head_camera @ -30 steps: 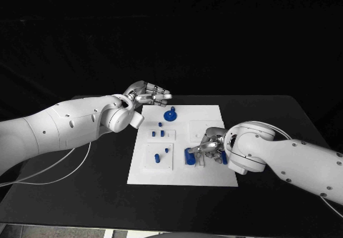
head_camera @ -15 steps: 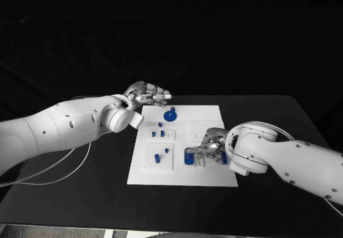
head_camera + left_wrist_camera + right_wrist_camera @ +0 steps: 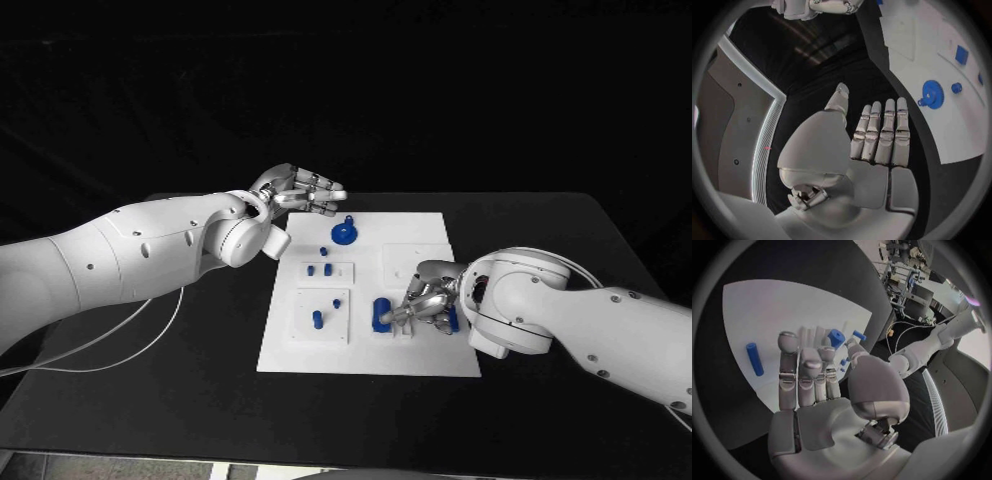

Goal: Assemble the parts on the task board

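Observation:
The white task board (image 3: 369, 358) lies mid-table. A blue gear (image 3: 345, 232) sits at its far side, with two short blue blocks (image 3: 319, 268) standing behind a blue peg (image 3: 316, 319). My right hand (image 3: 418, 300) hovers over the board's near right part, fingers curled and holding nothing. It is between a blue cylinder (image 3: 382, 313) and another blue piece (image 3: 451, 318). The right wrist view has the fingers (image 3: 804, 372) over the board (image 3: 761, 315), a blue cylinder (image 3: 754, 359) and a blue block (image 3: 836, 336). My left hand (image 3: 300, 190) is held open above the board's far left corner, near the gear (image 3: 932, 92).
A white cable (image 3: 130, 340) loops over the black table (image 3: 562, 230) at the left, under my left arm. Bare tabletop surrounds the board. The left wrist view has the board's edge (image 3: 942, 130) and my right hand (image 3: 817, 6) far off.
My right hand has shifted slightly toward the near right. The left hand and the parts have stayed put.

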{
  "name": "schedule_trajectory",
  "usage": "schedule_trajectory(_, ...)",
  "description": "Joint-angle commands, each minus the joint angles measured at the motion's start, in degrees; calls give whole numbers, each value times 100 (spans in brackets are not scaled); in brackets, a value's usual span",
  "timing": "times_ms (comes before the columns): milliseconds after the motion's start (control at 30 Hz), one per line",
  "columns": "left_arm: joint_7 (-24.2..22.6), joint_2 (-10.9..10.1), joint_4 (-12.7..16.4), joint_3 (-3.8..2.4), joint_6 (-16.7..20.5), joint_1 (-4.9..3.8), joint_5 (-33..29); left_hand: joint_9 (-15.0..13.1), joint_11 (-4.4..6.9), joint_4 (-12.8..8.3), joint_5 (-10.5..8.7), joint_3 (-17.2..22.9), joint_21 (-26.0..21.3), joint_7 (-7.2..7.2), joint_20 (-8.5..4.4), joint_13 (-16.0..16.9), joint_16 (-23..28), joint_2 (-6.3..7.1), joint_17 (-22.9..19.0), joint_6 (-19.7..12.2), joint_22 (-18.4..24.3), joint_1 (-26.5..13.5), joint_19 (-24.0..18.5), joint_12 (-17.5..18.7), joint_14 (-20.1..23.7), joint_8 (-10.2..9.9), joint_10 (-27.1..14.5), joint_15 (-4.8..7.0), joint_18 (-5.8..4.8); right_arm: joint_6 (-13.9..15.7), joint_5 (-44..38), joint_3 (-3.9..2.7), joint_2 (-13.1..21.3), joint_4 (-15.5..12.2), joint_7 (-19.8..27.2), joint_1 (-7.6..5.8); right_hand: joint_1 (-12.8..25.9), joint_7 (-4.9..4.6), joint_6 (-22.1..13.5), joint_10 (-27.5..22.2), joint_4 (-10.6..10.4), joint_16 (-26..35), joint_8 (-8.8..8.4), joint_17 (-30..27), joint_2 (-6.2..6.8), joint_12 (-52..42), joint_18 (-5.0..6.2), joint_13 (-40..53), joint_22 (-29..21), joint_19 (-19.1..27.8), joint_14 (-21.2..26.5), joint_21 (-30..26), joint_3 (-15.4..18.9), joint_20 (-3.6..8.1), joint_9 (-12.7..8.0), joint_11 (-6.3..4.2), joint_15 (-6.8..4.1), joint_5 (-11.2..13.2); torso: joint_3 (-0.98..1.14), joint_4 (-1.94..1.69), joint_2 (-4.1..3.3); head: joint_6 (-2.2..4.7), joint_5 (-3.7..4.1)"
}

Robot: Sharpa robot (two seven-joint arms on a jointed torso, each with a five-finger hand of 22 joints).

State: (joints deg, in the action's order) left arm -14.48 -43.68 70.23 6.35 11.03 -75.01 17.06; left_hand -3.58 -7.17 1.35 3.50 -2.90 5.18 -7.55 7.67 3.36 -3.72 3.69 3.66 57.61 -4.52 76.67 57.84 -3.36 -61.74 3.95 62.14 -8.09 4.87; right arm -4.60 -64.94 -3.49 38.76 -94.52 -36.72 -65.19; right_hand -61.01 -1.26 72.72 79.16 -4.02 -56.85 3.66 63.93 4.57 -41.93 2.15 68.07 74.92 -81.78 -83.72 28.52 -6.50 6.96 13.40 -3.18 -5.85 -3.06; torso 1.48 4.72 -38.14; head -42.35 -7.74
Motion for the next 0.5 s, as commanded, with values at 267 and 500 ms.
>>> schedule_trajectory(267, -31, 6, 9, -4, -75, -6, -1, -4, -19, -10, 20, -8, 12, -13, 15, 7, 17, -64, 6, -25, 1, -2, -21, -3, -1, 30, 7, -46, -74, -259, 42, -5, -19, 33, 269, 31, -182, 22, 0, 11, 317, -8, 5, -24, -100, -60, -7, 24, 362, 9, -17, 27, 12, 18, 375, -6, -30, -86, -4, 0, 5, -16, 5)
schedule_trajectory(500, -30, 7, 7, -4, -80, -6, -1, -4, -20, -19, 20, -20, 13, -13, 15, 8, 17, -71, 6, -25, 1, -16, -20, -4, -1, 31, 5, -44, -74, -188, 9, -5, -106, 162, 210, 47, -154, 48, -14, 8, 405, -16, 1, -45, -363, -71, -10, 8, 361, 9, -12, 22, 29, 25, 509, -20, -40, -358, -6, -8, -1, -21, 7)
